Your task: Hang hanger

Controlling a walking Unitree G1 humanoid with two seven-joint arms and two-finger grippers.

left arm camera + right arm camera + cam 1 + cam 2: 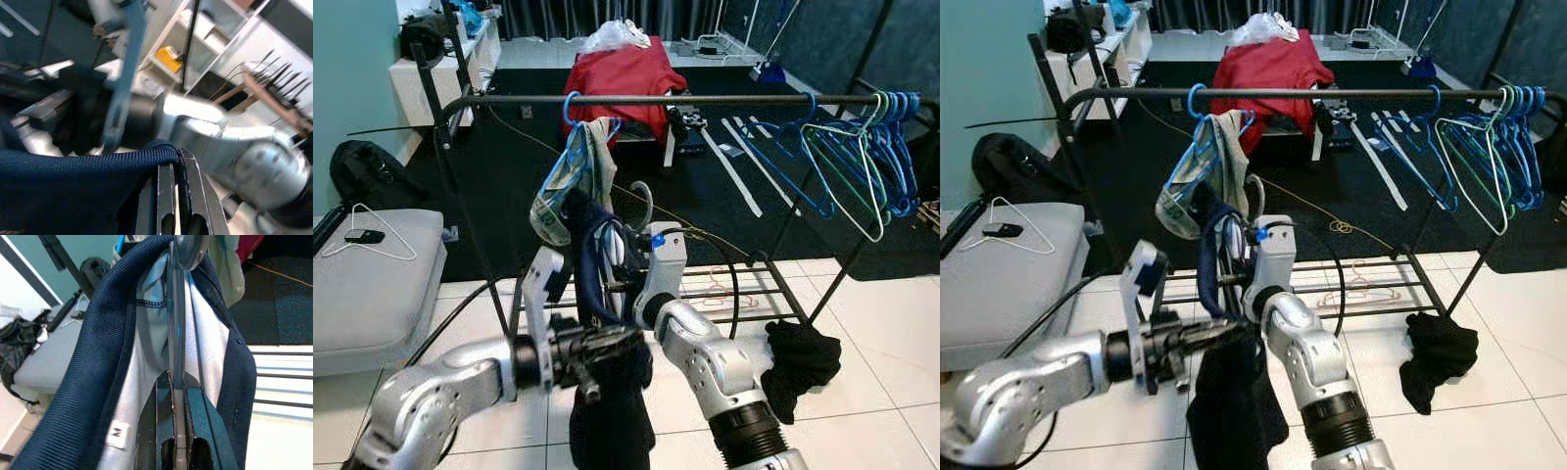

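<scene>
A dark navy garment (607, 401) with a pale lining (146, 333) hangs on a grey hanger (176, 323), held in front of me below the black clothes rail (724, 99). The hanger's curved hook (644, 199) rises above the collar, lower than the rail. My right gripper (175, 387) is shut on the hanger's stem inside the collar. My left gripper (172, 166) is shut on the garment's ribbed navy edge (78, 166), just left of the right arm.
A pale garment on a blue hanger (576, 171) hangs on the rail just above my grippers. Several empty blue and green hangers (862, 157) crowd the rail's right end. A black cloth (800, 360) lies on the floor at the right. A grey bench (372, 294) stands at the left.
</scene>
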